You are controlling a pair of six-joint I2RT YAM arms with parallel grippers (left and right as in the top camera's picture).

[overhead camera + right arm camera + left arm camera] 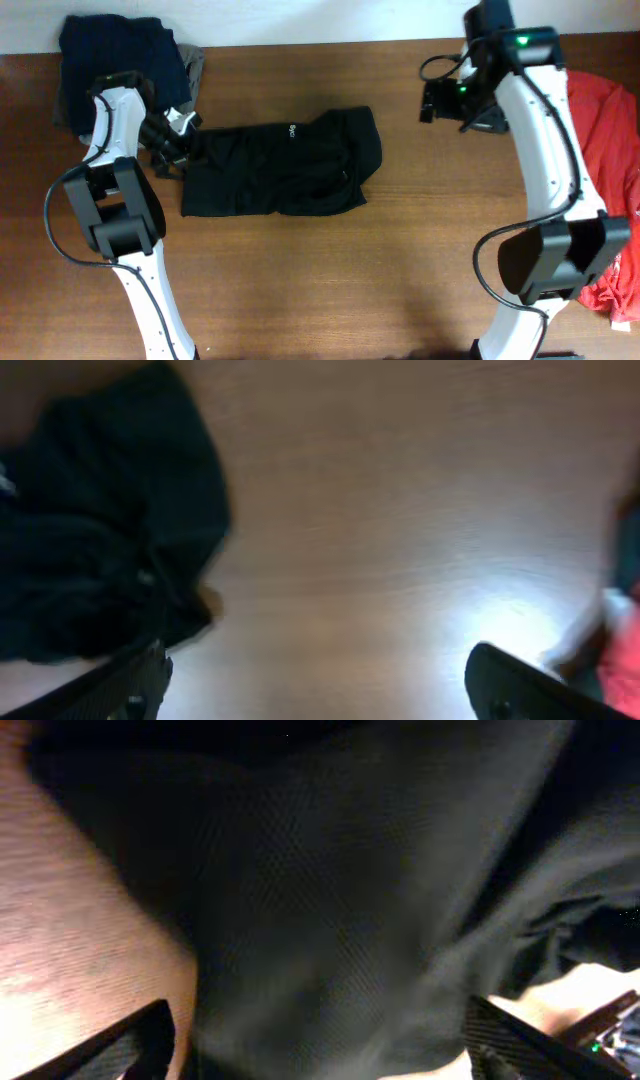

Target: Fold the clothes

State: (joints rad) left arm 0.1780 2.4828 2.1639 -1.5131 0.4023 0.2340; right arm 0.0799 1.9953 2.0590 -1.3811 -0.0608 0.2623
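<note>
The clothes lie on a wooden table. A black garment (pixel 280 165) with small white lettering is spread flat in the middle. My left gripper (pixel 180 140) is at its left edge. In the left wrist view the black fabric (pixel 350 900) fills the frame and bulges between the fingers (pixel 130 1045), which stand wide apart: the left gripper (pixel 320 1045) is open. My right gripper (pixel 440 100) hangs open over bare wood to the garment's upper right. In the right wrist view the right gripper (pixel 320 685) holds nothing, and the black garment (pixel 90 540) lies off to the left.
A navy garment (pixel 120 50) with a grey one (pixel 195 65) beside it is piled at the table's back left corner. A red garment (pixel 605 130) lies along the right edge, and a bit of the red garment (pixel 625 660) shows in the right wrist view.
</note>
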